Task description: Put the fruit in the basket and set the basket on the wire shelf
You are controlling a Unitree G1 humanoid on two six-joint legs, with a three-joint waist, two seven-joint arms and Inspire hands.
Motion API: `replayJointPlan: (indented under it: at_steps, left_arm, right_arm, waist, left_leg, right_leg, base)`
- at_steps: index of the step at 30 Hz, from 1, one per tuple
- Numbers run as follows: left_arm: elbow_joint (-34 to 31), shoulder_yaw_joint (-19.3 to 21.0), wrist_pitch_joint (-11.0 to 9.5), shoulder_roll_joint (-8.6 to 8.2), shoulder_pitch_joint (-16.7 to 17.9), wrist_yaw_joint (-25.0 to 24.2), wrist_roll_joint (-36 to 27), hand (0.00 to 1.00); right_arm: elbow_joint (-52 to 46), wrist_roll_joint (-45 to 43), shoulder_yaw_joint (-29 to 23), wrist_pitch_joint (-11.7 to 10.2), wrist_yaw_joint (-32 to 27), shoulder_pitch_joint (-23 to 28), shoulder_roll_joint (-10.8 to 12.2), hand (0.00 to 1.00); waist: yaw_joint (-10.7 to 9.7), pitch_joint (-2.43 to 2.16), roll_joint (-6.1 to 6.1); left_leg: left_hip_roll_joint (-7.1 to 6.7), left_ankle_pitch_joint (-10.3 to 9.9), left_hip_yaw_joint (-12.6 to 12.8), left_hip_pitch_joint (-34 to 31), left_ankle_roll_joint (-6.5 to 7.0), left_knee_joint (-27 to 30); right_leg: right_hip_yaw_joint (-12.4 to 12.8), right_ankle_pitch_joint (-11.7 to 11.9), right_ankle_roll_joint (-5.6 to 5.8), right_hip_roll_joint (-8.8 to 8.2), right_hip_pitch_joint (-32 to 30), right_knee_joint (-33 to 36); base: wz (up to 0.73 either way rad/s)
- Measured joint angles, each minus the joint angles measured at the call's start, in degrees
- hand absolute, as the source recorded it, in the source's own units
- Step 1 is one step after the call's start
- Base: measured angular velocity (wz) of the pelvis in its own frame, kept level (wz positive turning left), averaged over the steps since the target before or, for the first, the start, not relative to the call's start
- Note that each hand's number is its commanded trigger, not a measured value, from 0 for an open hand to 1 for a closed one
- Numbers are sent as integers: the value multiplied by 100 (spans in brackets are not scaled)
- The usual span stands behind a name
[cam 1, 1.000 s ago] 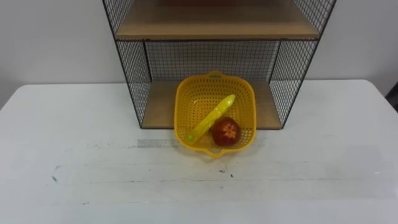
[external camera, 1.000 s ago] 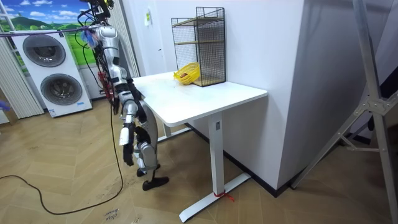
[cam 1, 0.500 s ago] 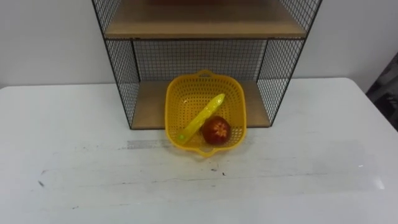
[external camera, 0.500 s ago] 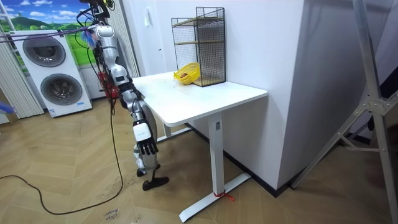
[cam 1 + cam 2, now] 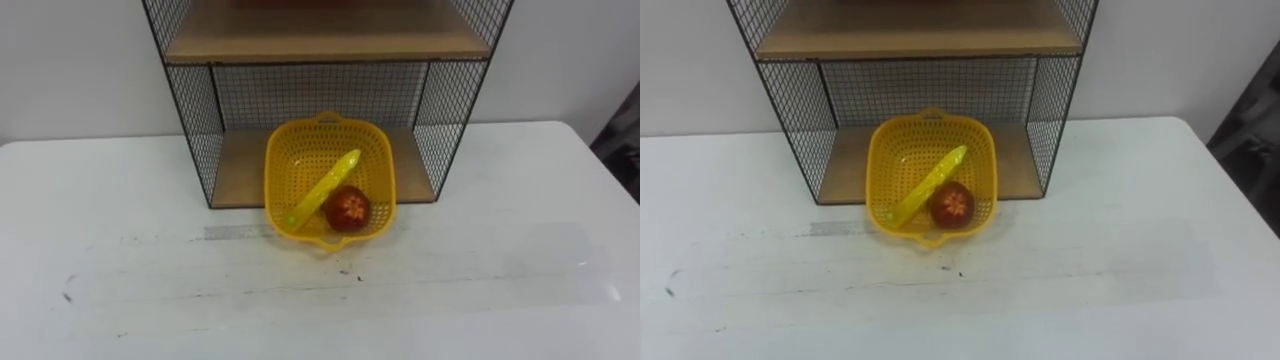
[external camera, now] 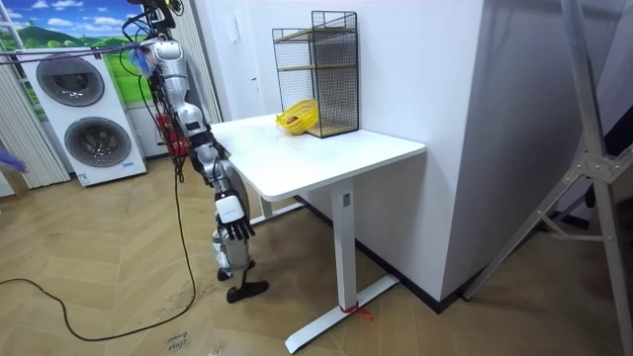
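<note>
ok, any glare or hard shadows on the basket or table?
Left eye view: even light, no glare on the basket; the lower board of the wire shelf sits in soft shade. Right eye view: same, table matte. Room view: evenly lit, no hard shadows on the table.

The basket looks like glossy yellow perforated plastic, the shelf is black wire mesh with matt wooden boards, and the table is smooth, scuffed white.

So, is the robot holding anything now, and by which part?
Nothing is held. The basket sits half inside the shelf, with no hand on it.
</note>
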Motion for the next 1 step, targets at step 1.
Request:
replayJointPlan:
  at_steps: [1]
  left_arm:
    - [4,1,39,-12,1,-43,29,0]
  right_arm:
    - [18,-2,-6,3,24,1,-3,0]
  waist:
    - [2,-2,3]
  left_leg:
    - [1,0,0,1,0,0]
  right_leg:
    - [-2,15,-24,0,1,0]
  base:
    - [0]
